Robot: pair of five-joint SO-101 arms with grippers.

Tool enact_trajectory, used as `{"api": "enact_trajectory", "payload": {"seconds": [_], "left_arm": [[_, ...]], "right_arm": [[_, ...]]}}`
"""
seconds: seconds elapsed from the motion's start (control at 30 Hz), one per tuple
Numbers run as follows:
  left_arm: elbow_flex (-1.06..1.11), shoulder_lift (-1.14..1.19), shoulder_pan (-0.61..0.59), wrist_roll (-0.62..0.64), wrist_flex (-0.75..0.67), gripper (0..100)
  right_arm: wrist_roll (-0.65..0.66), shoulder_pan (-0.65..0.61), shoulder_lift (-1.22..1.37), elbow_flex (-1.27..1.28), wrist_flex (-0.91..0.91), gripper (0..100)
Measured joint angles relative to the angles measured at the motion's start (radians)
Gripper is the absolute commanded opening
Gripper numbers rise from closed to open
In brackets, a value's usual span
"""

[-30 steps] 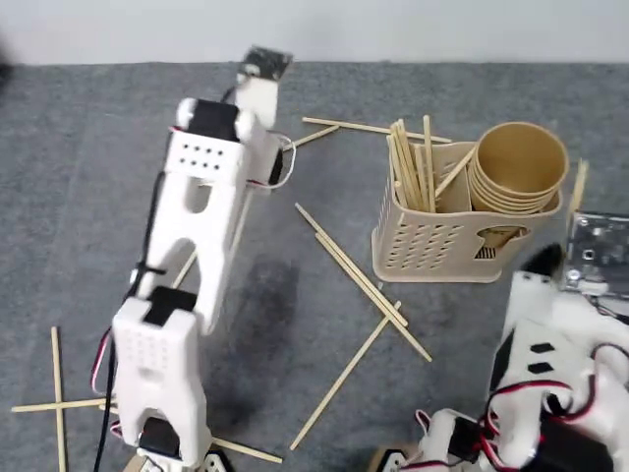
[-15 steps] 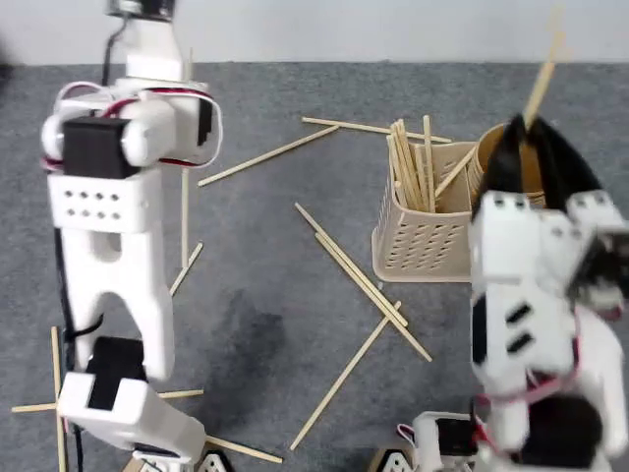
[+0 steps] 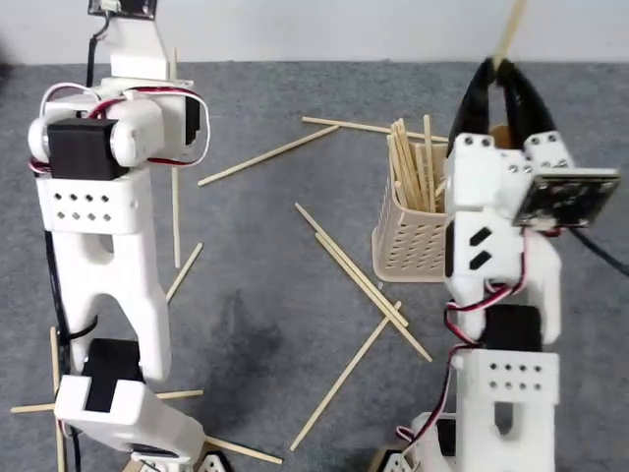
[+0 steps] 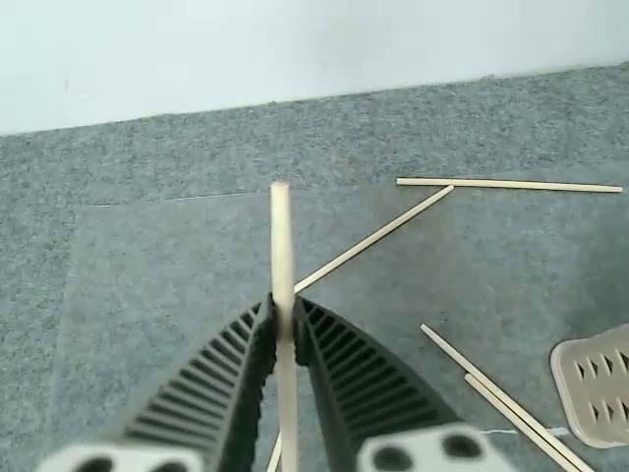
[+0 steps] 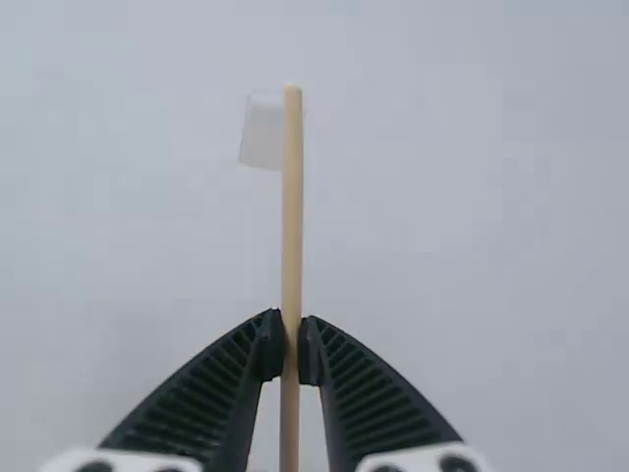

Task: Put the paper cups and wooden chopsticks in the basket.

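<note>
Right gripper (image 3: 498,69): jaws pinched on right stick (image 3: 511,28), held up above the far side of the basket (image 3: 413,246). The long end points away from the fingers.

Left gripper (image 4: 283,324): jaws pinched on left stick (image 4: 281,246), over the table (image 3: 275,324), well apart from the basket.

Step in hand (judged): deliver both held sticks to the basket, the right one first since it is nearer.

Notes for doing it well:
- Each grip is a narrow pinch nearer one end of the shaft, so the stick could pivot. Move slowly and avoid sharp wrist turns.
- Tip the right stick's free end down into the compartment with the binned sticks (image 3: 408,162).
- Get the tip inside the basket wall before opening, otherwise the stick may bounce out.
- Approach clear of the upright binned sticks, since a knock could spill them.
- Send one arm at a time over the basket. Both together risks a collision.

Views:
- Wrist views give grip detail. Each stick sits centred between the jaws and in line with the fingers.
- Left wrist view also catches a basket corner, which gives that arm a heading.
- High view gives the layout: where the right stick sits relative to the basket, and the loose sticks (image 3: 364,280) on the table not yet collected.
</note>
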Motion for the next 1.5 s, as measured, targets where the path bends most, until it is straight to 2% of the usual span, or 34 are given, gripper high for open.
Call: {"api": "enact_trajectory", "payload": {"seconds": [0.17, 0.23, 0.33, 0.5, 0.53, 0.73, 0.9, 1.0, 1.23, 1.5], "left_arm": [[0.0, 0.0, 0.0, 0.0, 0.0, 1], [0.0, 0.0, 0.006, 0.0, -0.005, 1], [0.0, 0.0, 0.031, 0.0, -0.038, 1], [0.0, 0.0, 0.078, 0.0, -0.167, 1], [0.0, 0.0, 0.091, 0.0, -0.203, 1], [0.0, 0.0, 0.189, 0.0, -0.387, 1], [-0.091, 0.0, 0.285, 0.0, -0.459, 1], [-0.153, 0.0, 0.344, 0.043, -0.491, 1], [-0.184, -0.002, 0.474, 0.103, -0.577, 1], [0.002, -0.002, 0.519, 0.137, -0.756, 1]], "right_arm": [[0.0, -0.002, 0.002, 0.133, -0.055, 18.8], [0.0, -0.002, 0.0, 0.135, -0.06, 21.7], [0.0, -0.002, 0.0, 0.135, -0.06, 17.7], [0.0, 0.002, -0.103, 0.135, -0.017, 0.9], [0.0, 0.002, -0.137, 0.135, 0.02, 0.6], [0.0, 0.021, -0.376, 0.135, 0.367, 1.0], [0.0, 0.101, -0.529, 0.141, 0.689, 0.9], [0.0, 0.158, -0.585, 0.183, 0.789, 0.9], [0.0, 0.278, -0.646, 0.345, 0.812, 0.9], [0.0, 0.374, -0.738, 0.477, 0.812, 0.9]]}}
